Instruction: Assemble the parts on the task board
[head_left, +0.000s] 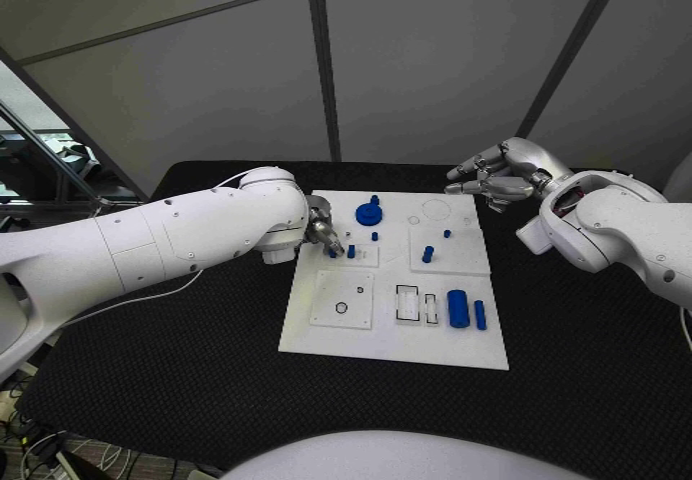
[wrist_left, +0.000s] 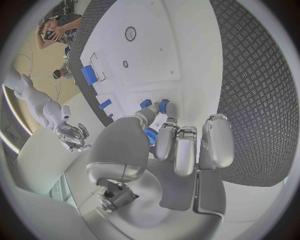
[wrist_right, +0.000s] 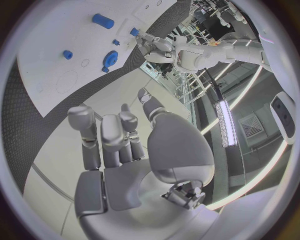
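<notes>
The white task board (head_left: 378, 330) lies mid-table. My left hand (head_left: 325, 235) reaches down onto its far left part, its thumb tip beside two small blue pegs (wrist_left: 164, 106) (head_left: 351, 250); whether it pinches one is unclear. Its other fingers (wrist_left: 187, 145) curl above the board. A blue round part with a knob (head_left: 369, 212) stands just right of that hand. A further peg (head_left: 428, 255), a thick blue cylinder (head_left: 457, 308) and a slim blue bar (head_left: 479, 315) are on the right half. My right hand (head_left: 490, 175) hovers past the far right corner, fingers apart and empty.
The board carries empty outlines: a ring (head_left: 346, 300) at the near left and narrow slots (head_left: 408, 303) beside the cylinder. Black table (head_left: 173, 370) surrounds the board with free room on all sides. Grey wall panels stand behind the table.
</notes>
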